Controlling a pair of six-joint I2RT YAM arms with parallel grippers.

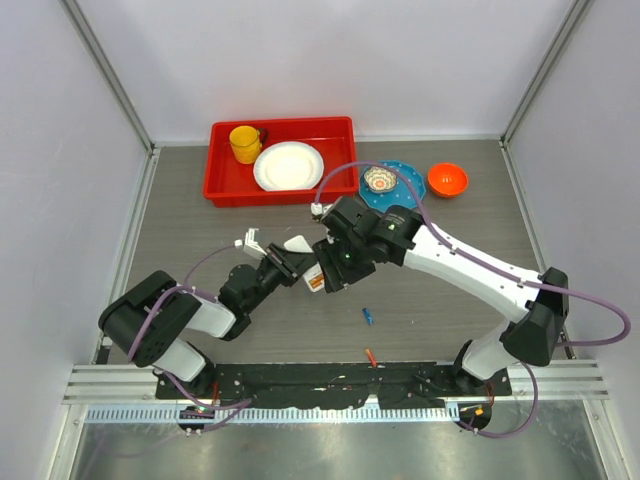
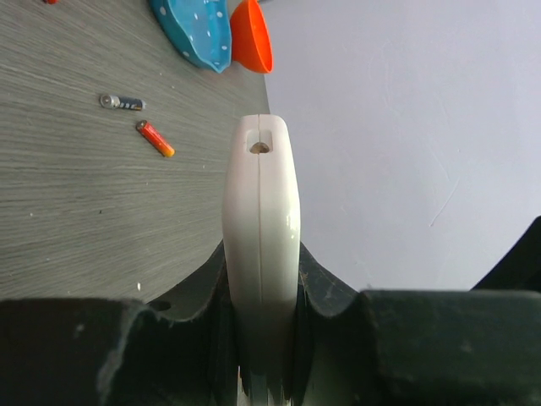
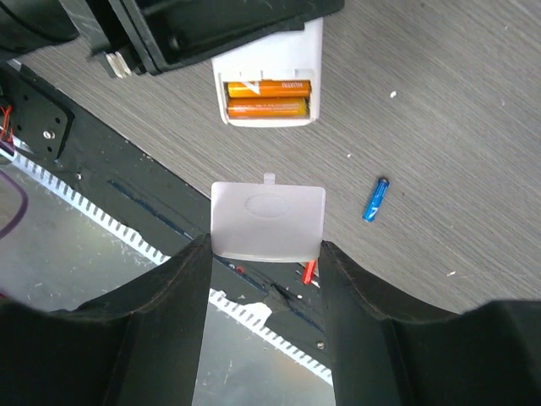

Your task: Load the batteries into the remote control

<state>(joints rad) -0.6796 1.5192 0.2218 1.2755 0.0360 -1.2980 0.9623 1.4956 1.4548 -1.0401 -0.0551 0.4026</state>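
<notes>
Left fingers (image 2: 199, 292) clamp the remote (image 2: 260, 245), both batteries (image 3: 268, 98) seated; right fingers (image 3: 182, 313) hold the cover (image 3: 267, 222), next I line it up and slide it shut.

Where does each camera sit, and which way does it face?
Top external: above and behind the arms, looking down on the table; both show.
Left wrist: looks along the left tool past the gripped remote control across the table.
Right wrist: looks down past the right tool holding the cover at two batteries.
Shared: blue battery, top and right wrist.
</notes>
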